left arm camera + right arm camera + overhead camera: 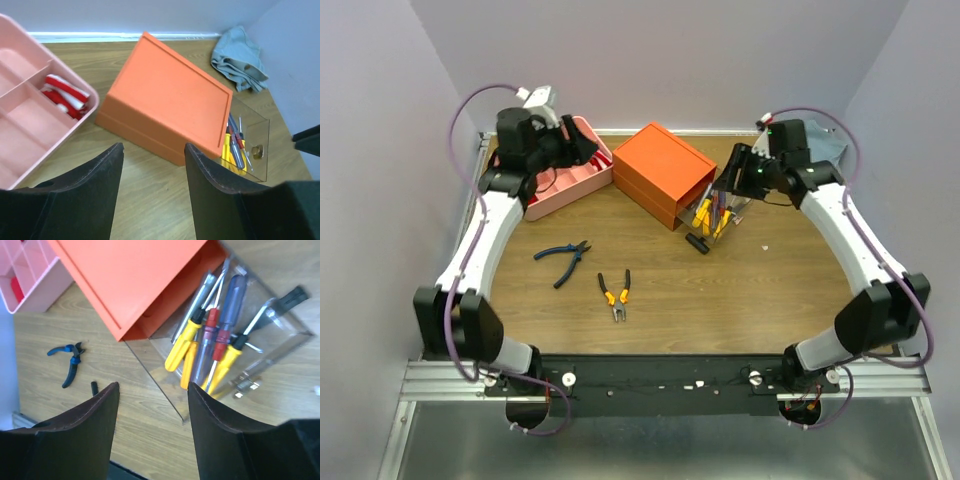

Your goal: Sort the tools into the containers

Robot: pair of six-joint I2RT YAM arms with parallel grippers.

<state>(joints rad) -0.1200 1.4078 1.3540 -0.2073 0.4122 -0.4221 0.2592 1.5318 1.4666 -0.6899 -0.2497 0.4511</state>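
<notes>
screwdrivers already lie in the drawer of the orange box; we see blue-handled pliers and orange-handled pliers unsorted on the table, nearer; left gripper and right gripper are part open, empty

Two pliers; one box; one tray; one cloth.

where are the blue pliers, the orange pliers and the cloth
blue pliers (575,251), top external view, on the pivot
orange pliers (616,303), top external view, on the pivot
cloth (239,60), left wrist view, on its middle folds
</notes>
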